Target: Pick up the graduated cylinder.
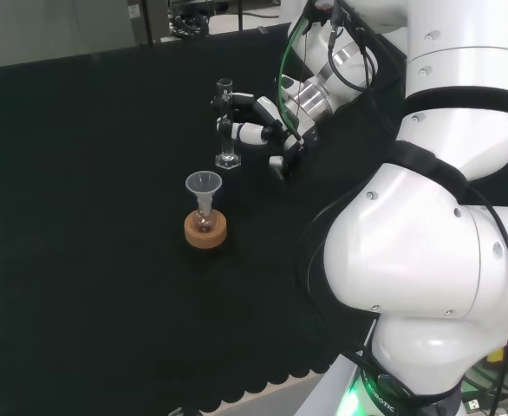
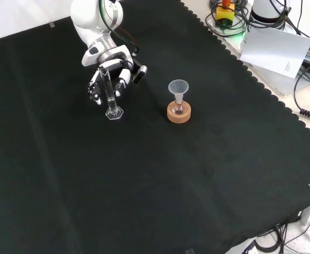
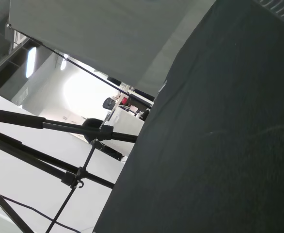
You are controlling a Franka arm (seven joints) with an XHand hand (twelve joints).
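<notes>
Here the graduated cylinder (image 2: 109,95) stands upright on its clear hexagonal foot on the black tabletop (image 2: 144,180), left of a cork ring (image 2: 178,112) that carries a small flask (image 2: 179,107) topped by a funnel (image 2: 178,87) in the front view. The hand (image 2: 112,71) reaches down from the view's top, its fingers (image 1: 241,133) curled around the cylinder's upper tube.

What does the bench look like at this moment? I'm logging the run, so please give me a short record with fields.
surface: black cloth
target: graduated cylinder, upright, base on the cloth
hand: hand at the cylinder, fingers curled around its tube
lift: not yet, base still down
other ware: funnel in a small flask on a cork ring, apart from the cylinder
</notes>
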